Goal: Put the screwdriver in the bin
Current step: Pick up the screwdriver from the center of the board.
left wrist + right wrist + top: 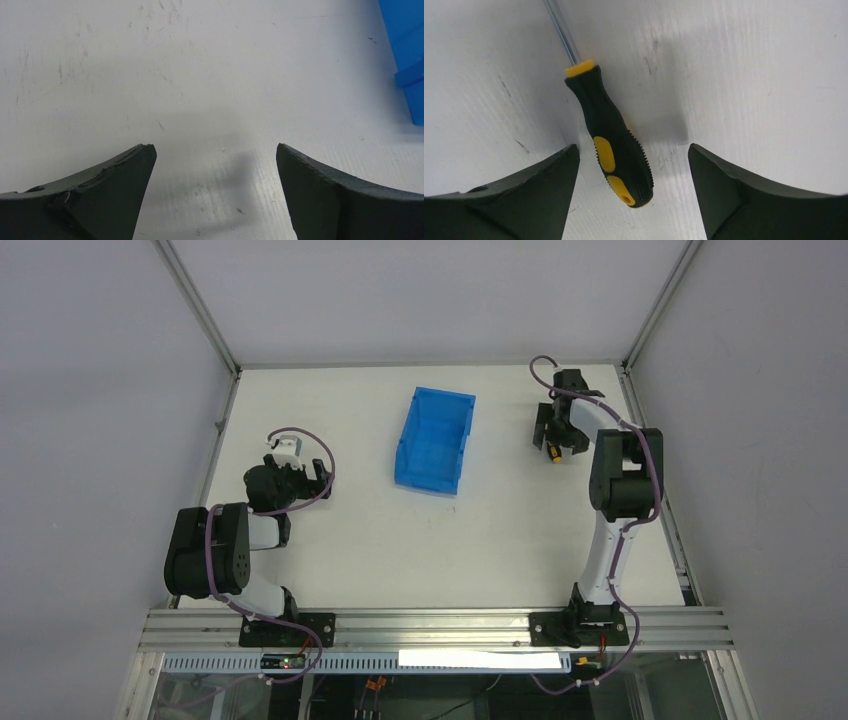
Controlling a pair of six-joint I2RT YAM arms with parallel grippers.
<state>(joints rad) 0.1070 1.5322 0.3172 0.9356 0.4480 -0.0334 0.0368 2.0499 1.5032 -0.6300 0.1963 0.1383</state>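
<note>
The white table (pixel 500 540) carries the blue bin (pixel 434 440) toward its far middle. Well apart to the bin's right, the right gripper (pixel 633 147) hangs low, pincer spread. The screwdriver (pixel 609 130) lies flat on the table between its 2 fingers, seemingly untouched, though 1 gap looks thin. The left gripper (pixel 214 145), also spread, grips nothing, left of the bin.

White table (pixel 480 550): blue bin (pixel 407 440) mid-back, screwdriver (pixel 611 135) far right.
</note>
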